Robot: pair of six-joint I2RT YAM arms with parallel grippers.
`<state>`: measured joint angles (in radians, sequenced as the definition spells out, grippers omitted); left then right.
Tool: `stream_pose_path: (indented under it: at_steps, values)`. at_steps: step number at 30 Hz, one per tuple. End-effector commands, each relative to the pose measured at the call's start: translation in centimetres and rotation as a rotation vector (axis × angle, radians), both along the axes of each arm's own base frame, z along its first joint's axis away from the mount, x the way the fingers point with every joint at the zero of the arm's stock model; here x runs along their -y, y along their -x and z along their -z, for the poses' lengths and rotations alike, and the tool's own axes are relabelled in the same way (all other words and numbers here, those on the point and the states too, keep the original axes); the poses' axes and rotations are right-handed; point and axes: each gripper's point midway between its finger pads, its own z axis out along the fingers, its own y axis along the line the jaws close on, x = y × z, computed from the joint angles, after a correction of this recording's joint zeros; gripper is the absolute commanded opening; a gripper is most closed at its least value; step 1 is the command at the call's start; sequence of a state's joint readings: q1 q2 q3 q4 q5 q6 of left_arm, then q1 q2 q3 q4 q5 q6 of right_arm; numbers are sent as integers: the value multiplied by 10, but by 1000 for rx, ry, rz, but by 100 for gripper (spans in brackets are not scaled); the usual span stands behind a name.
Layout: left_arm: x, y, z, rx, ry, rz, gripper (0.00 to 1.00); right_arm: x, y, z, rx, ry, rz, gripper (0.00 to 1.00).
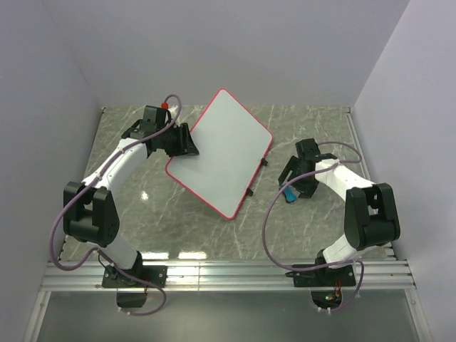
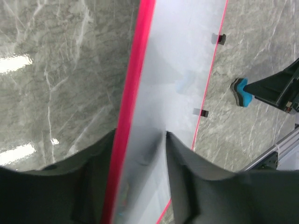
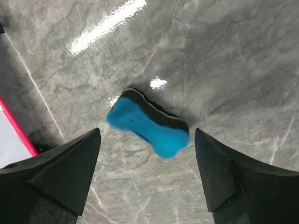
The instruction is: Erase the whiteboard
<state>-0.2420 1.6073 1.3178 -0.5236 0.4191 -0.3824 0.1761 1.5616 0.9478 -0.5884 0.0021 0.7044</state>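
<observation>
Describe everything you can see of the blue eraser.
The blue eraser is a small bone-shaped block: bright blue foam on top, a dark felt layer beneath. It lies flat on the grey marble-look table, right of the whiteboard. The right gripper hovers over it, jaws open, neither finger touching it.

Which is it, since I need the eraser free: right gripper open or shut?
Open: the fingers of the right gripper stand wide apart, and the blue eraser lies on the table between them, touching neither.
</observation>
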Motion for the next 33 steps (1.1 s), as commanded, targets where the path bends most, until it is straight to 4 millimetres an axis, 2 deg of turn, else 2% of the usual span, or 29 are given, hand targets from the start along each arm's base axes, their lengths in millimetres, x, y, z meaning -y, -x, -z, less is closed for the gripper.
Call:
stream_pose_path:
  at_steps: [1,4,6,7,10,11,12,14,15,17,18,19,21,22,23,24,25,26,29,31,33]
  values:
    - [-2,-10,-47,126,-3,-32,52,4,-15,-21,84,-1,-1,89]
    - [-9,-11,-62,163,-22,-57,60,5,-24,-47,147,5,-2,89]
    - [-12,-9,-77,202,-23,-73,66,5,-34,-78,234,-2,-3,90]
    - [-13,-10,-85,225,-23,-82,73,4,-37,-89,268,-5,-6,90]
    - [-26,-12,-109,292,-48,-154,78,-1,-50,-144,429,-39,-37,89]
    - [-36,-14,-111,305,-81,-202,79,-9,-54,-168,486,-66,-68,88]
    - [-43,-12,-122,331,-87,-231,79,-12,-54,-187,538,-72,-89,86]
    - [-54,-9,-130,355,-116,-273,79,-14,-55,-223,637,-82,-108,86]
    - [-69,-5,-142,388,-140,-341,79,-14,-50,-245,708,-88,-123,87]
    - [-83,4,-143,401,-152,-396,79,-17,-47,-284,819,-106,-148,89]
    - [-98,11,-157,440,-147,-461,79,-16,-43,-300,863,-107,-155,90]
    - [-105,16,-154,439,-151,-487,79,-14,-41,-310,888,-105,-148,90]
    - [-127,31,-167,470,-150,-572,79,-5,-33,-335,947,-114,-63,90]
    - [-142,35,-171,478,-187,-646,79,8,-31,-344,980,-89,12,91]
    - [-149,40,-175,479,-202,-674,78,12,-28,-347,1004,-92,49,91]
    - [-154,45,-181,487,-208,-704,78,17,-12,-365,1078,-111,75,92]
    - [-157,50,-186,491,-214,-714,78,18,-7,-382,1158,-129,84,95]
    - [-156,52,-189,499,-211,-710,78,20,7,-385,1206,-143,87,98]
    - [-146,52,-195,510,-178,-671,78,19,28,-402,1323,-173,60,100]
    - [-143,50,-201,521,-163,-660,77,19,33,-409,1327,-159,40,100]
    - [-137,47,-206,528,-151,-644,77,18,26,-405,1275,-143,31,100]
